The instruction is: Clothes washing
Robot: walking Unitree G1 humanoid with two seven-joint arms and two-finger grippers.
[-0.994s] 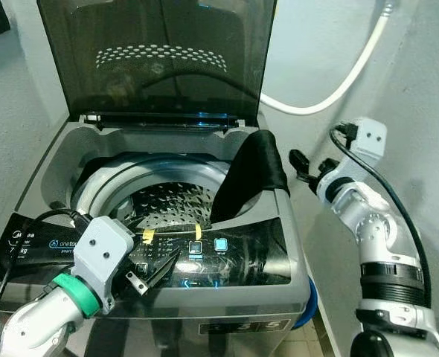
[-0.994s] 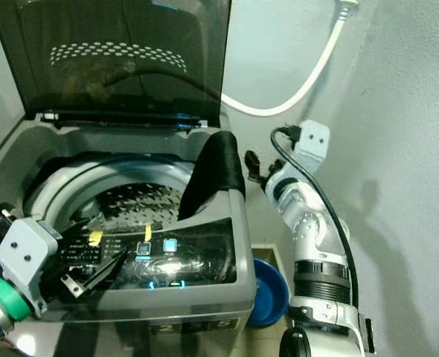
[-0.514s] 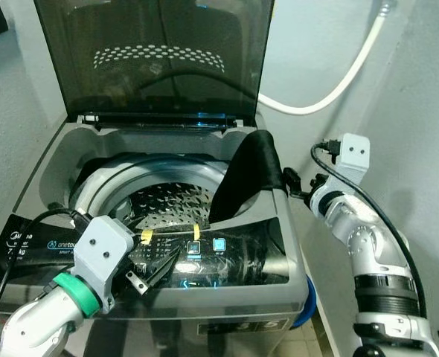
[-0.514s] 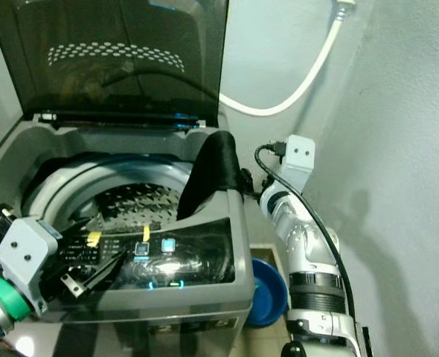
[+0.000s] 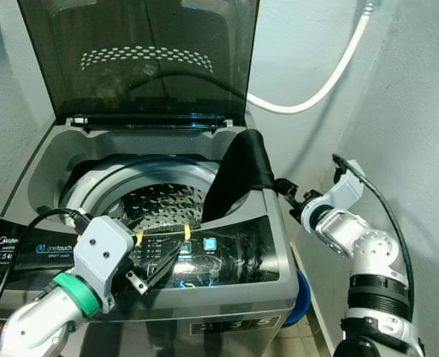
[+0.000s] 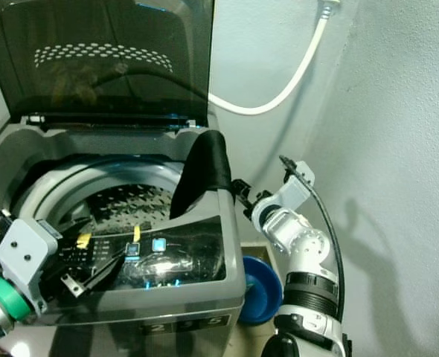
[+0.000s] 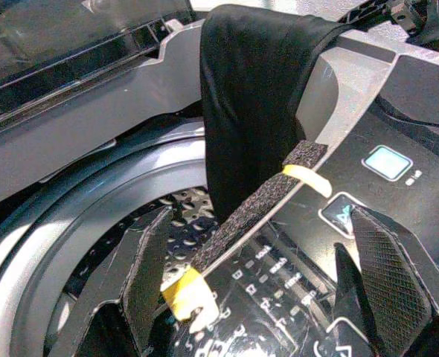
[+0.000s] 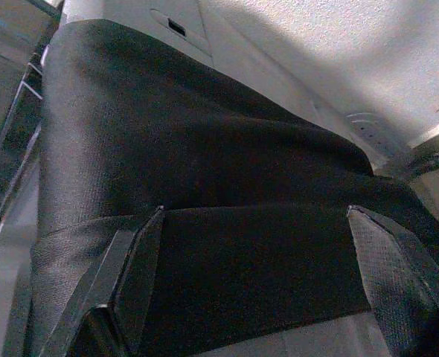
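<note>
Here, a top-loading washing machine (image 5: 26, 175) stands with its dark lid (image 5: 141, 56) raised. A black garment (image 5: 238, 175) hangs over the right rim of the tub, part inside toward the perforated drum (image 5: 160, 204), part on the outside edge. The right claw (image 5: 288, 192) is just beside the garment's outer edge, its black fingers (image 8: 119, 275) spread wide on either side of the cloth, not closed on it. The left claw (image 5: 156, 271) hovers over the glossy control panel (image 5: 234, 253) at the front, fingers apart, holding nothing. A white hose (image 5: 331, 74) curves along the wall, and a blue basin (image 6: 264, 286) sits on the floor.
</note>
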